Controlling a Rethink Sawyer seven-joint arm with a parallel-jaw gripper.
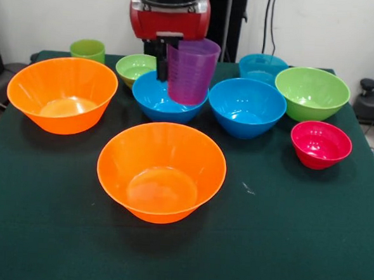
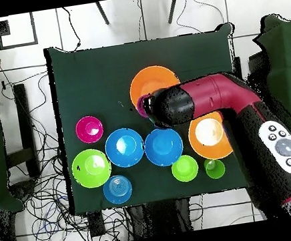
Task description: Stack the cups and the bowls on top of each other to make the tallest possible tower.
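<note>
1. Gripper (image 1: 161, 61) fingers are closed on the rim of the purple cup (image 1: 192, 70), which is held tilted in the air above the edge of the nearest orange bowl.
2. Two orange bowls (image 1: 161, 171) (image 1: 62, 94) are seen apart on the green table (image 1: 308, 236), unstacked.
3. Second blue bowl (image 1: 247, 107) is set just beside the first.

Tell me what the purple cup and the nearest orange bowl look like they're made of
Purple cup: seemingly thin translucent plastic, since light passes through its ribbed wall. Nearest orange bowl: probably glossy molded plastic, with a smooth, shiny, slightly see-through base. The gripper holds the cup.
</note>
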